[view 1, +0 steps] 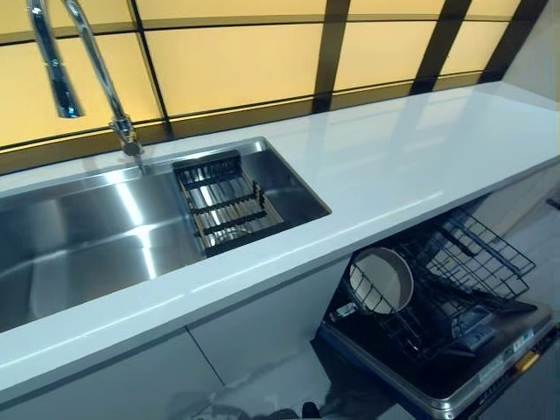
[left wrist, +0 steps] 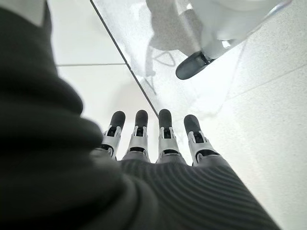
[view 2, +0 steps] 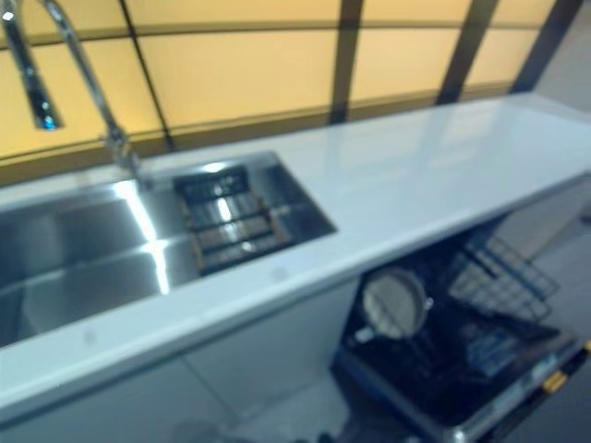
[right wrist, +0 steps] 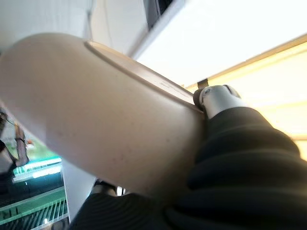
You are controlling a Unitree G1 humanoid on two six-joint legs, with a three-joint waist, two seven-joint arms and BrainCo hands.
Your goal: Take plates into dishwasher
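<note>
In the right wrist view my right hand (right wrist: 230, 158) holds a beige plate (right wrist: 96, 110) from below, with the thumb (right wrist: 216, 98) pressed on its underside, at the foot ring. My left hand (left wrist: 158, 143) shows only in the left wrist view, empty, with straight fingers (left wrist: 165, 132) over the pale floor. Neither hand shows in the eye views. The dishwasher (view 1: 455, 376) stands open under the counter at the lower right, its dark wire rack (view 1: 472, 262) pulled out. A round pale plate (view 1: 382, 280) stands upright at the rack's left end.
A white counter (view 1: 420, 157) runs across the view above the dishwasher. A steel sink (view 1: 87, 236) at the left holds a dark drain rack (view 1: 226, 206), with a tall faucet (view 1: 96, 79) behind. White cabinet fronts (view 1: 262, 324) stand below the counter.
</note>
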